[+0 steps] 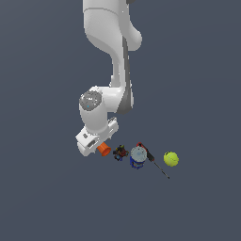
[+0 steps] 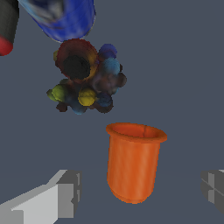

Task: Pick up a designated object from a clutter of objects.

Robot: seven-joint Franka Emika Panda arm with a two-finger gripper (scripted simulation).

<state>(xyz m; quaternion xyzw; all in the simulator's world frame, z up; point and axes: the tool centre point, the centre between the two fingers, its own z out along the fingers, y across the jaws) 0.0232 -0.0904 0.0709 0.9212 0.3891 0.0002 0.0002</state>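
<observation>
The designated object, a small orange tapered cup (image 1: 104,149) (image 2: 133,162), lies at the exterior view's left end of the clutter of objects. In the wrist view its flared rim points toward the dark multicoloured object (image 2: 85,78) (image 1: 120,153). My gripper (image 1: 99,146) (image 2: 140,188) is open and low over the cup. One grey finger (image 2: 59,197) and the other finger (image 2: 213,186) stand apart on either side of the cup's closed end, with a gap on each side. The white hand hides part of the cup in the exterior view.
Beyond the multicoloured object stand a blue silver-topped can (image 1: 137,156) (image 2: 61,17), a thin red-handled tool (image 1: 151,159) (image 2: 6,26) and a yellow-green tennis ball (image 1: 171,158), in a row toward the exterior view's right on the dark grey floor.
</observation>
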